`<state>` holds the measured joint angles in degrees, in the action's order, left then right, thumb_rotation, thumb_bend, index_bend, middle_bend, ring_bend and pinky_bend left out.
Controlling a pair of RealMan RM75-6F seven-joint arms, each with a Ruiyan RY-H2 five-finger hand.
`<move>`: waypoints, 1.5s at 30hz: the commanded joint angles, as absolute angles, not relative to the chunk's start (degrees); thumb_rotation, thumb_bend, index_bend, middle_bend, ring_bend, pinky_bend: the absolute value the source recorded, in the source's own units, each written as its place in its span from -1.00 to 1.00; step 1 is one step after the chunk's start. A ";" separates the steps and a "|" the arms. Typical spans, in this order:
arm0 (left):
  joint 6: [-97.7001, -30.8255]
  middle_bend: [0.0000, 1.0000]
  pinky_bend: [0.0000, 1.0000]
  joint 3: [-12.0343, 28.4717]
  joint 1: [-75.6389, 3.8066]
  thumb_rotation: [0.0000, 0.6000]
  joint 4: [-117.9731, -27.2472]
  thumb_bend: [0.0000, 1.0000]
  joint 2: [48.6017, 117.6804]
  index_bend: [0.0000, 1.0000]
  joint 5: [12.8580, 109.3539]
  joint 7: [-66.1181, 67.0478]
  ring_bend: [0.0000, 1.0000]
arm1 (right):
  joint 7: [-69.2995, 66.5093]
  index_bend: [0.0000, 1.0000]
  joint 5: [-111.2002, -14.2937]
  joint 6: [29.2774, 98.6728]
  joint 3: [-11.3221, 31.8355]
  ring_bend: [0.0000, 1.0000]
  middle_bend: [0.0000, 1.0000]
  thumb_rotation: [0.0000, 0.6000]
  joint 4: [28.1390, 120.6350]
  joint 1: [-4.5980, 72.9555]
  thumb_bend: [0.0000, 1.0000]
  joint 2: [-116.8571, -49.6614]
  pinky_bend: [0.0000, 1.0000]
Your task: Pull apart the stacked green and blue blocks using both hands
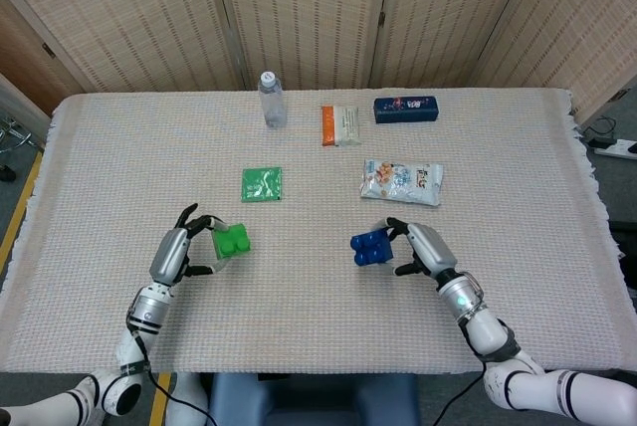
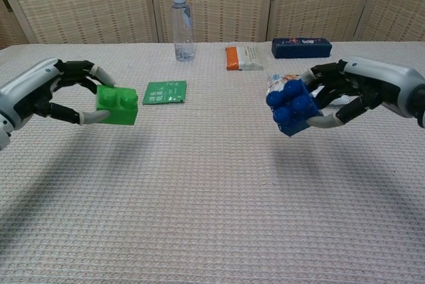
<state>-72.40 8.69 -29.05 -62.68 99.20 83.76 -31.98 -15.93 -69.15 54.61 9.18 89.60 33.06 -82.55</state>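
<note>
The two blocks are apart, one in each hand, both above the table. My left hand (image 1: 179, 253) (image 2: 50, 91) holds the green block (image 1: 232, 242) (image 2: 117, 105) at the left, studs up. My right hand (image 1: 423, 249) (image 2: 355, 91) grips the blue block (image 1: 370, 247) (image 2: 290, 107) at the right, tilted so its studs face the chest camera. A wide stretch of woven tablecloth (image 1: 299, 277) lies between the two blocks.
A green packet (image 1: 262, 184) (image 2: 165, 92) lies behind the left hand. A snack bag (image 1: 401, 181) sits just behind the right hand. Further back stand a water bottle (image 1: 271, 100), an orange-and-white packet (image 1: 339, 124) and a dark blue box (image 1: 405, 108).
</note>
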 commanded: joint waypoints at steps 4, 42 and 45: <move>-72.94 0.86 -0.85 8.10 -28.46 1.00 -56.07 -0.16 100.93 0.65 83.79 -33.99 -0.09 | -10.25 0.68 -66.95 54.66 8.57 -0.29 -0.28 1.00 87.85 32.48 -0.28 -80.95 -0.46; -63.82 -1.00 -1.00 6.62 -31.10 1.00 -62.94 -0.61 92.40 -0.92 82.35 -23.37 -1.00 | -7.17 -1.00 -70.61 45.97 7.38 -1.00 -1.00 1.00 95.11 35.25 -0.28 -70.14 -1.00; -63.75 -1.00 -1.00 5.64 -31.15 1.00 -67.36 -0.61 87.41 -0.92 83.94 -21.77 -1.00 | -5.34 -1.00 -74.41 49.30 6.21 -1.00 -1.00 1.00 97.85 33.68 -0.28 -66.86 -1.00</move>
<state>-63.53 6.15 -31.04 -63.87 91.18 82.77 -23.37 -6.64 -71.76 46.85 7.05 95.79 34.96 -69.08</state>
